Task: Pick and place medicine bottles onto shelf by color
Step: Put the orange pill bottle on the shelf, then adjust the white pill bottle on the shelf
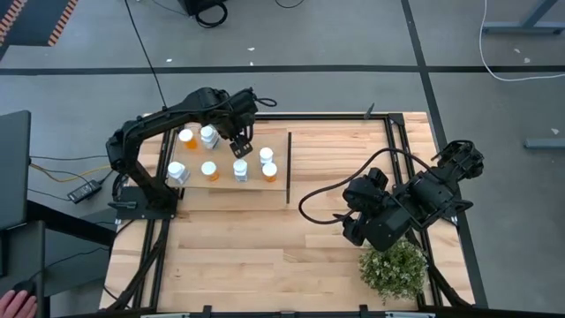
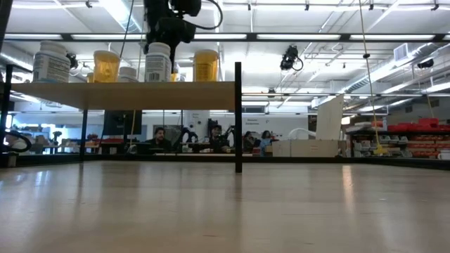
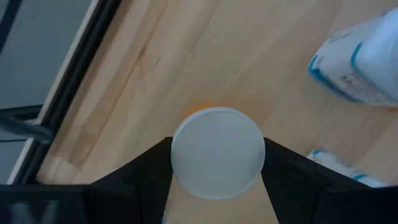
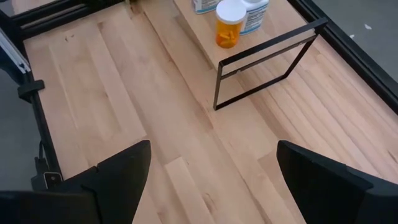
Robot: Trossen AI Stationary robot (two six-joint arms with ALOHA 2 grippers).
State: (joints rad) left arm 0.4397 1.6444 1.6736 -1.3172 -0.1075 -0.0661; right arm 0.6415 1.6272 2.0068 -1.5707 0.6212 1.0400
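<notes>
Several medicine bottles with white caps stand on the light-wood shelf (image 1: 278, 141): orange ones (image 1: 187, 139) (image 1: 209, 170) (image 1: 269, 170) and white ones (image 1: 177, 172) (image 1: 240, 170). My left gripper (image 1: 240, 141) hangs over the shelf's middle, shut on one more bottle. The left wrist view shows that bottle's round white cap (image 3: 217, 152) and a sliver of orange body (image 3: 199, 109). In the low view a white bottle (image 2: 158, 62) stands in front of it. My right gripper (image 4: 211, 180) is open above the tabletop to the right of the shelf. My left gripper pinches the bottle's white cap by its rim (image 3: 181, 155), one finger on each side. The fingers point down from above. The bottle is upright below them. The cap hides its base, so I cannot tell whether it stands on the shelf.
A thin black upright frame (image 1: 289, 168) closes the shelf's right edge. A bushy green plant (image 1: 393, 269) sits at the table's near right corner under the right arm. Bare planks (image 1: 265, 256) lie between the shelf and the near edge. People sit in the room beyond (image 2: 162, 137).
</notes>
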